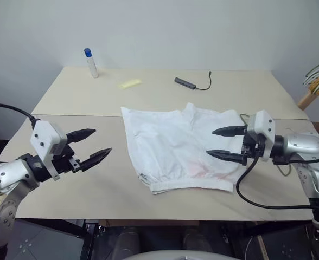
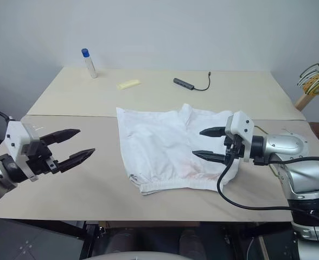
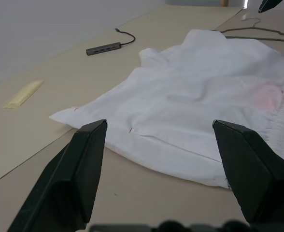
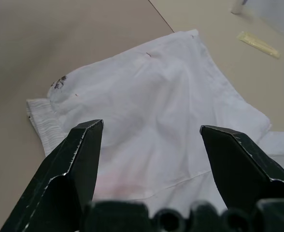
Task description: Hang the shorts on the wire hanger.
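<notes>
— Can you read any writing from where your pincers hang?
— None. The small dark mark near the hem of the shorts (image 4: 59, 82) under my arm is too blurred to read.

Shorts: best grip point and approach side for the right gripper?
Probably the elastic waistband, the thickest bunched edge of the shorts, lying flat along the table's near side. The right gripper hovers open over the right half, so coming down from the right onto the waistband's right end looks shortest.
</notes>
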`<act>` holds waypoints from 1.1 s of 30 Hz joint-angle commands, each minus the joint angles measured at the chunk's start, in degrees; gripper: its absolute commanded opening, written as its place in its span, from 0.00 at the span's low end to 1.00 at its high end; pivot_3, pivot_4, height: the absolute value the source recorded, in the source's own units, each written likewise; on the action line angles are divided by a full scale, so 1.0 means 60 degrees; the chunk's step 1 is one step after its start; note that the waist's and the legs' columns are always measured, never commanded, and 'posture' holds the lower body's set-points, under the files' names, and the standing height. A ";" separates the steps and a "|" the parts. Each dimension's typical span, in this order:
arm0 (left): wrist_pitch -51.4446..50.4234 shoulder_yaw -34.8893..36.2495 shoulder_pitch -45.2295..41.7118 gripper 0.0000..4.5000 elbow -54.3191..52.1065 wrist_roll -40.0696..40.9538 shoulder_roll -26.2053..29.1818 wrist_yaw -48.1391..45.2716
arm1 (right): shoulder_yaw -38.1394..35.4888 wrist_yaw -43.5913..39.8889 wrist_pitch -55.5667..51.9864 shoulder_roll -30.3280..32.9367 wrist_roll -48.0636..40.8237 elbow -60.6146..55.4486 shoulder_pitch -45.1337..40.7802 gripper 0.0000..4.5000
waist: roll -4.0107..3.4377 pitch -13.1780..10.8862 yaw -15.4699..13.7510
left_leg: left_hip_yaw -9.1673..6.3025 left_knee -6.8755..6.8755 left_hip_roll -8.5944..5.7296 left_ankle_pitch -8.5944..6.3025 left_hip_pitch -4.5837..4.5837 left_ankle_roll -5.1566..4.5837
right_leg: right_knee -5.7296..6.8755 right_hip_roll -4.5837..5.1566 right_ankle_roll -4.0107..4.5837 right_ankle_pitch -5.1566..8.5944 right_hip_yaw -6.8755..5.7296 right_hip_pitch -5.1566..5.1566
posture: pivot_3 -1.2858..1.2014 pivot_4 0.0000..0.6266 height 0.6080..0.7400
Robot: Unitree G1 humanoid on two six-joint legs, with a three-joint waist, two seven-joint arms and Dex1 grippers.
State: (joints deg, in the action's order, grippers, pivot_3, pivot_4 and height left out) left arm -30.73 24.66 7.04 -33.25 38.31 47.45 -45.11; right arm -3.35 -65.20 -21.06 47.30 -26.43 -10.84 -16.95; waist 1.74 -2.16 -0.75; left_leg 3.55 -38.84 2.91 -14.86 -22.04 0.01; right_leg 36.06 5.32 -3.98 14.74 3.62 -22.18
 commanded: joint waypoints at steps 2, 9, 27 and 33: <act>0.0420 0.0103 -0.0239 0.84 -0.0079 -0.0053 0.0022 -0.0194 | -0.0373 0.0051 0.0210 0.0024 -0.0156 -0.0364 -0.0007 0.84 | 0.0000 0.0000 0.0001 | 0.0000 0.0000 0.0000 0.0000 0.0000 0.0000 | -0.0001 0.0000 0.0000 0.0000 0.0000 0.0000 | 0.55 0.00 1.00; 0.0459 -0.0097 -0.0313 0.84 -0.0120 -0.0192 0.0005 -0.0098 | -0.0274 0.0141 0.0079 0.0092 -0.0146 -0.0900 0.0271 0.84 | 0.0000 0.0000 0.0003 | 0.0000 0.0000 0.0000 0.0000 0.0000 0.0000 | -0.0001 0.0000 0.0000 0.0000 0.0000 0.0000 | 0.55 0.00 1.00; 0.0512 -0.0752 -0.1081 0.84 0.0089 -0.0277 -0.0007 -0.0318 | 0.4142 0.0592 0.2060 0.0776 0.6223 0.0060 0.0247 0.56 | 0.0014 0.0010 0.0099 | 0.0001 0.0000 0.0000 0.0006 0.0000 0.0010 | -0.0004 0.0000 0.0003 0.0000 -0.0002 -0.0002 | 0.53 0.00 1.00; 0.0517 -0.0820 -0.1148 0.84 0.0066 -0.0347 -0.0103 -0.0295 | 0.4276 0.0984 0.2635 0.0787 0.7153 0.0923 -0.0208 0.09 | 0.0084 0.0058 0.0185 | 0.0001 -0.0003 0.0001 0.0010 0.0022 0.0017 | 0.0000 0.0000 0.0008 -0.0003 -0.0003 0.0015 | 0.52 0.00 1.00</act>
State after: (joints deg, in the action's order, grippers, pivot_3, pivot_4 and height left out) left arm -28.72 19.55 1.01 -32.61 36.14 46.84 -46.87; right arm 22.42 -60.46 -6.46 51.62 13.99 -7.51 -17.20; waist 2.24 -1.82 0.36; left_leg 3.56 -38.86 2.92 -14.79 -21.86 0.12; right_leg 36.06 5.32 -3.92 14.72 3.60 -22.04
